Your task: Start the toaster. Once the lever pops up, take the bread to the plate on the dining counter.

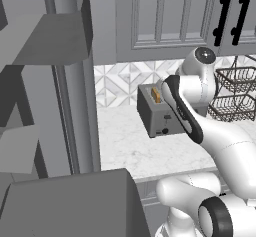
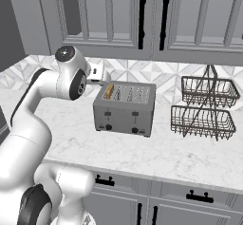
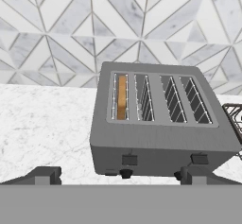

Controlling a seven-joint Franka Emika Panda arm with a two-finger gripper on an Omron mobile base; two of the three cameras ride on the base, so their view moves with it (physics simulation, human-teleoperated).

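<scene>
A rendered kitchen scene. A dark grey toaster [image 2: 124,107] stands on a white marble counter [image 2: 190,157], near the centre of the right base view, its back toward a tiled wall with a grey and white diamond pattern. In the left base view the toaster [image 1: 159,111] sits right of centre, partly behind the white robot arm. One slice of bread [image 3: 122,97] stands upright in the leftmost slot; in the hand view its tan top edge shows left of centre. In the right base view the bread [image 2: 109,92] peeks from the slot at the toaster's left end. The other slots are vacant.

The jaws [image 3: 118,176] hang in front of the toaster, spread as wide as they go and holding nothing; the two dark tips rise at the bottom of the hand view, well apart, with the toaster's front face and its small black knobs between them.

A two-tier wire basket [image 2: 205,109] stands to the right of the toaster in the right base view.

Judging by this, the task is at its very beginning: the toaster appears not yet started, the bread is still in its slot, and carrying it to the plate remains entirely ahead.
</scene>
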